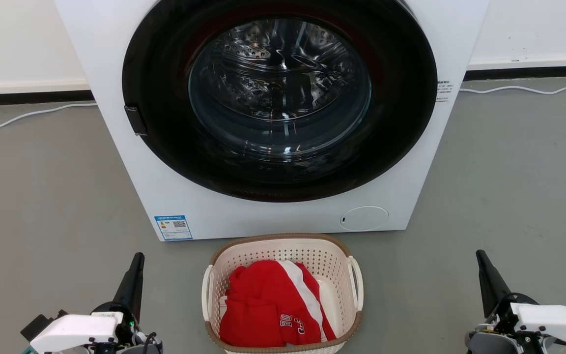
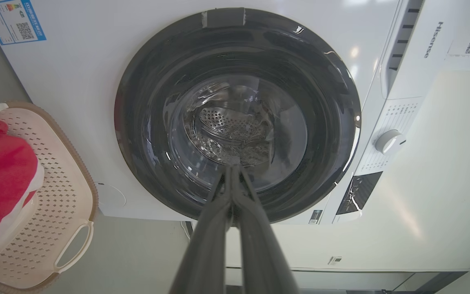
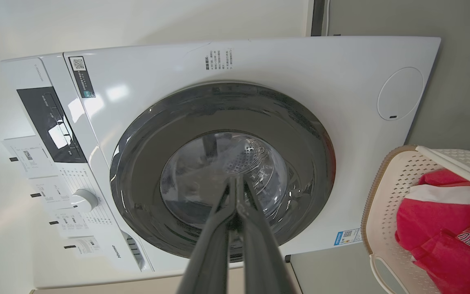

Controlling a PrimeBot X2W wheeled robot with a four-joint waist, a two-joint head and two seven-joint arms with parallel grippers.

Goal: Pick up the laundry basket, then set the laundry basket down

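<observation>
Here's the laundry basket point(image 1: 283, 255), upright on the floor point(image 1: 42, 196) right in front of the washer point(image 1: 243, 216), with a red garment point(image 1: 258, 305) heaped inside. Its far rim sits very close to the machine's base, though from the head view I can't say whether the two actually touch.

Both sets of fingers are pressed shut and holding nothing. The left fingers point(image 1: 133, 280) are out to the basket's left and the right fingers point(image 1: 489, 282) out to its right. Both point up toward the washer door, well clear of the plastic.

So which stage is this? It fits two readings. Either the basket is standing ready to be lifted, or it is already set down with the arms drawn back, and the frames don't settle it.

The handling rule is the same either way, in my judgement. The two white loop handles, one point(image 1: 206, 290) on the left and one point(image 1: 358, 285) on the right, are the places to carry it. Both sides should move together so the basket keeps level, since the cloth is piled toward the near left corner and a tilt could spill it. Going slowly near the washer front would also avoid a knock.

On position, the basket lies between the two sets of fingers and a little nearer the left pair. The handles sit roughly level with the fingers' lower halves (the tips reach slightly further forward), and there is open floor on each side.
</observation>
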